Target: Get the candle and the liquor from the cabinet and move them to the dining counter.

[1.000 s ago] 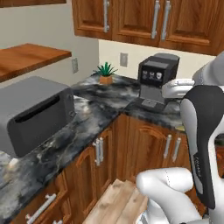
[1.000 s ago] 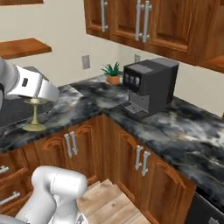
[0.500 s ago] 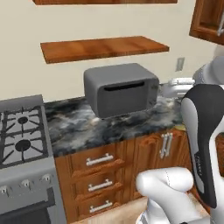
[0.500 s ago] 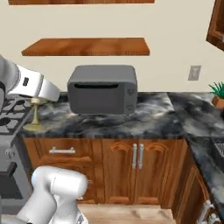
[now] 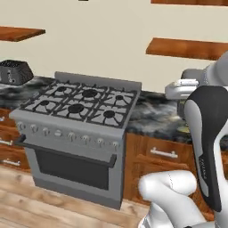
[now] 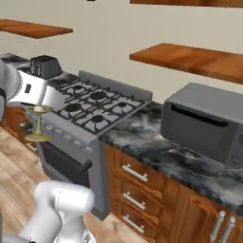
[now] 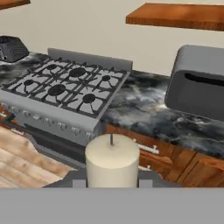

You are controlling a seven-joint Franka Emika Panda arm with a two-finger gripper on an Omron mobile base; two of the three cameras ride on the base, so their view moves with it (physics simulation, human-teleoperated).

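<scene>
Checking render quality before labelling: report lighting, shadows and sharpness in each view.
Left base view: flat, even light, slightly soft edges on the stove. Right base view: the same soft look; the candle under the claw is small and blurry. Hand view: the candle is close, evenly lit, with no glare.

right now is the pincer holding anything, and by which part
Yes: the pincer is shut on the candle, gripping it high up at the cream stick, so the slim olive-gold holder and its round foot hang free below, upright.
</scene>
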